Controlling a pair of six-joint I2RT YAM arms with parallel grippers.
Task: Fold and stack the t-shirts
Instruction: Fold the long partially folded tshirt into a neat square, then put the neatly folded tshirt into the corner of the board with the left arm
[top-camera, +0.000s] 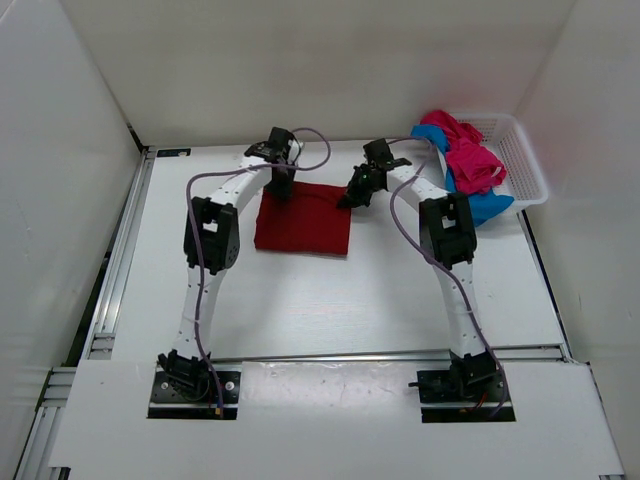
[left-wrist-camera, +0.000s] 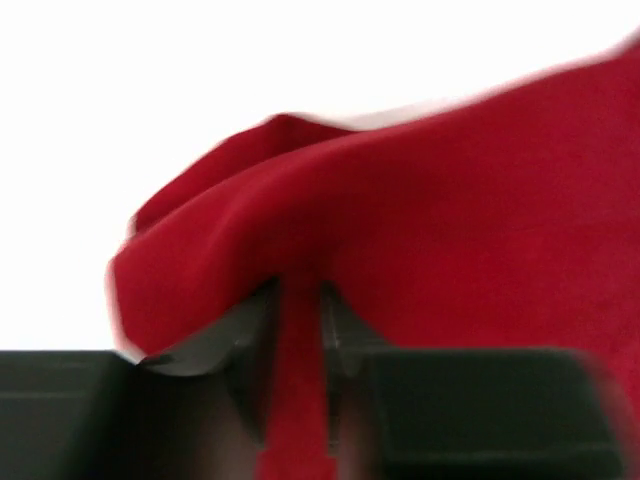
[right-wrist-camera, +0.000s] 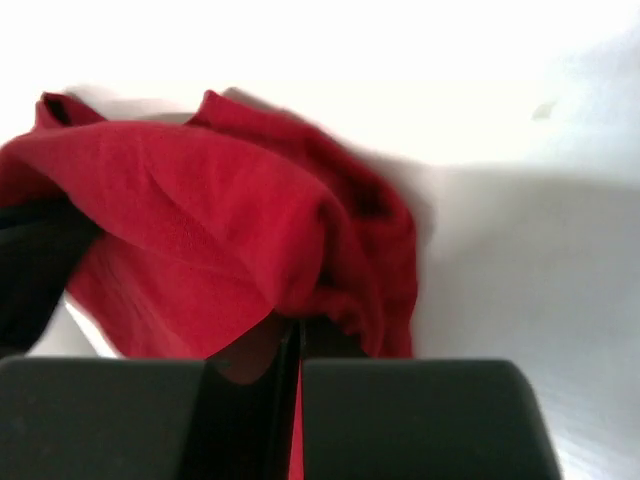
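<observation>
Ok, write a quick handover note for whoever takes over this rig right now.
Left pincer: shut on the red shirt, far left corner.
Right pincer: shut on its far right corner.
Red shirt: a rough rectangle on the table.
Pink shirt and blue shirt: bunched in the basket, blue spilling over its rim.
Done: red fold under way, nothing stacked.
Left: finish red, then fold and stack pink and blue.

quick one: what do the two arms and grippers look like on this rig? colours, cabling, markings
Both alike: the left arm and right arm have slim white links with boxy black joint housings, on black base plates. A grey-purple cable loops loosely along each arm up to the wrist. The left gripper and right gripper are black, with flat blocky fingers. No markings legible.
</observation>
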